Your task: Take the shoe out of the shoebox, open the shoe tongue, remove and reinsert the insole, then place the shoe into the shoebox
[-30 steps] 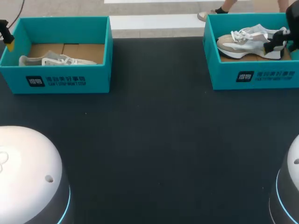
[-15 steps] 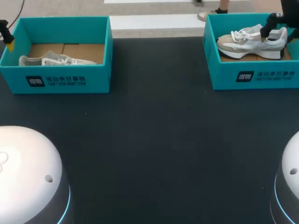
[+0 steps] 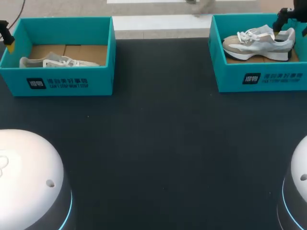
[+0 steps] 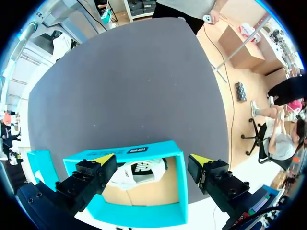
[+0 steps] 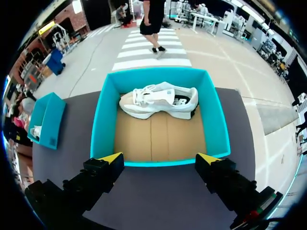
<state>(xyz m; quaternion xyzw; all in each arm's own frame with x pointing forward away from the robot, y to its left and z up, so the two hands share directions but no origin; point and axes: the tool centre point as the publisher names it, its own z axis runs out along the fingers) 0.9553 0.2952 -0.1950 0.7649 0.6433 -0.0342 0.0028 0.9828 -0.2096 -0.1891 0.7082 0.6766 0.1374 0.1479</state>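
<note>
A white and beige shoe [image 3: 259,42] lies on its side in the teal shoebox [image 3: 261,79] at the table's far right. In the right wrist view this shoe [image 5: 160,100] rests against the box's far wall [image 5: 158,74]. My right gripper [image 5: 160,159] hangs open above the box's near rim, holding nothing; it shows in the head view as my right gripper [image 3: 289,21] over the shoe's heel end. A second shoe [image 3: 57,61] lies in the left teal box [image 3: 57,81]. My left gripper [image 4: 151,160] is open above that box [image 4: 180,191], with its shoe [image 4: 139,172] below.
The dark table mat [image 3: 158,143] stretches between the two boxes. The rounded white bases of my arms [image 3: 29,182] stand at the near corners. The left box also shows beside my right gripper as a small teal box [image 5: 45,120].
My right gripper has moved away from the shoe's heel and drawn back toward the box's far edge. The shoe stays in the box. The left arm has not moved.
</note>
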